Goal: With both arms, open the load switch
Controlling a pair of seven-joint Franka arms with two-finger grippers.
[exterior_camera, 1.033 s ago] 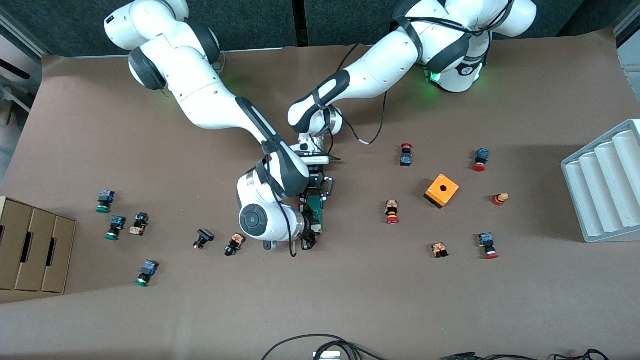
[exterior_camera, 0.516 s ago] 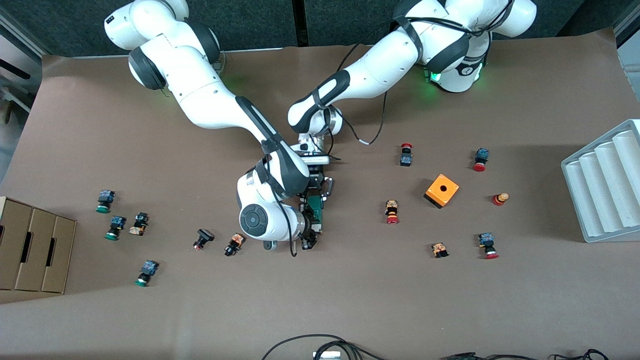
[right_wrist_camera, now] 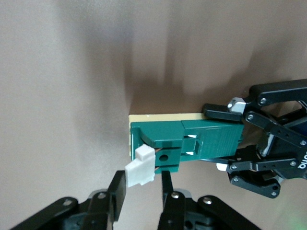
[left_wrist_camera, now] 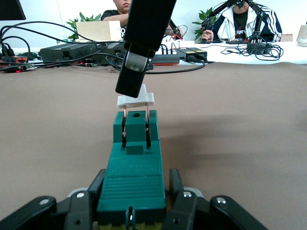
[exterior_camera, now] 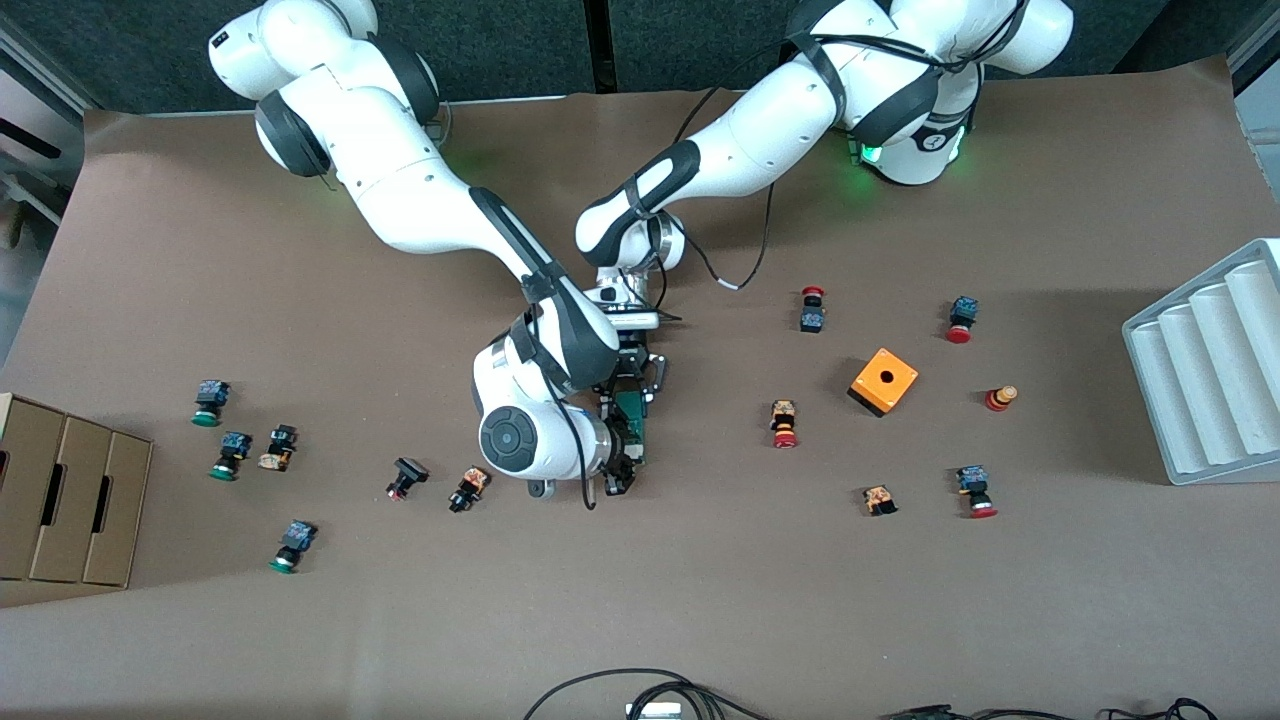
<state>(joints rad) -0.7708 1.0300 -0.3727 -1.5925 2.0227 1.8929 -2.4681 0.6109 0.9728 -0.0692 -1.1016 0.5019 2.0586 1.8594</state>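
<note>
The load switch point(exterior_camera: 630, 415), a dark-green block, lies mid-table between the two arms. My left gripper point(exterior_camera: 632, 388) is shut on its body point(left_wrist_camera: 134, 167), one finger on each long side. The switch's white end piece point(left_wrist_camera: 136, 99) stands raised off the green body on two thin copper-coloured prongs. My right gripper point(exterior_camera: 622, 455) is over the end of the switch that is nearer to the front camera. In the right wrist view the white end piece point(right_wrist_camera: 140, 172) sits between my right gripper's point(right_wrist_camera: 141, 196) fingers, which are still part open. My left gripper point(right_wrist_camera: 230, 140) shows on the other end of the switch point(right_wrist_camera: 192, 143).
An orange cube point(exterior_camera: 884, 381) with a hole sits toward the left arm's end, among several red push buttons. More push buttons lie toward the right arm's end, near a cardboard box point(exterior_camera: 60, 500). A white ribbed tray point(exterior_camera: 1210, 365) is at the left arm's end. Cables point(exterior_camera: 640, 690) lie at the near edge.
</note>
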